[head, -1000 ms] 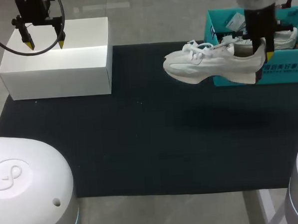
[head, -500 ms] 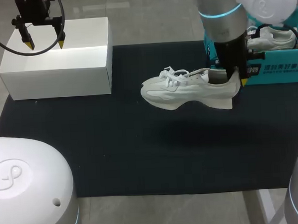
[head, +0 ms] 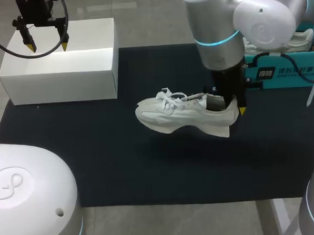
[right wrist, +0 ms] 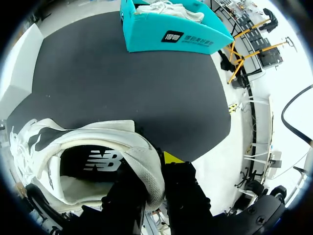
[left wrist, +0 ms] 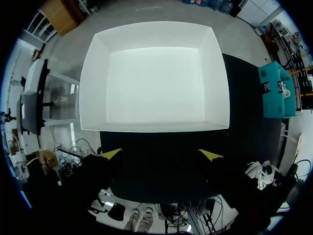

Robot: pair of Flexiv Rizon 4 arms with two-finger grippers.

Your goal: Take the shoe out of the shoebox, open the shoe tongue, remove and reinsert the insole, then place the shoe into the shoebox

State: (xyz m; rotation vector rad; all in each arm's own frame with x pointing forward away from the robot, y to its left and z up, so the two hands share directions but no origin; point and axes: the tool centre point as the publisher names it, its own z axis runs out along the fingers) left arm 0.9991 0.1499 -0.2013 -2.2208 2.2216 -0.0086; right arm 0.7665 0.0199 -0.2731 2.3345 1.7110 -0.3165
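Note:
A white sneaker (head: 186,113) hangs above the middle of the black mat, toe pointing left, laces loose. My right gripper (head: 235,106) is shut on its heel collar, one finger inside the shoe and one outside. The right wrist view looks down into the sneaker (right wrist: 88,161) with that gripper (right wrist: 154,169) pinching the heel rim. The teal shoebox (head: 286,71) stands at the far right with a second white shoe (head: 300,38) in it; from the right wrist it lies far ahead as the teal shoebox (right wrist: 171,32). My left gripper (head: 45,47) hangs open over the white box (head: 59,62), whose inside (left wrist: 154,78) holds nothing.
A black mat (head: 122,161) covers most of the table, with bare mat in front of and left of the hanging sneaker. The white box sits at the mat's far left corner. A cable (head: 281,71) runs across the teal shoebox's front.
My right arm has carried the sneaker away from the teal shoebox, leftward and toward the front, to over the mat's middle. The left arm has stayed still.

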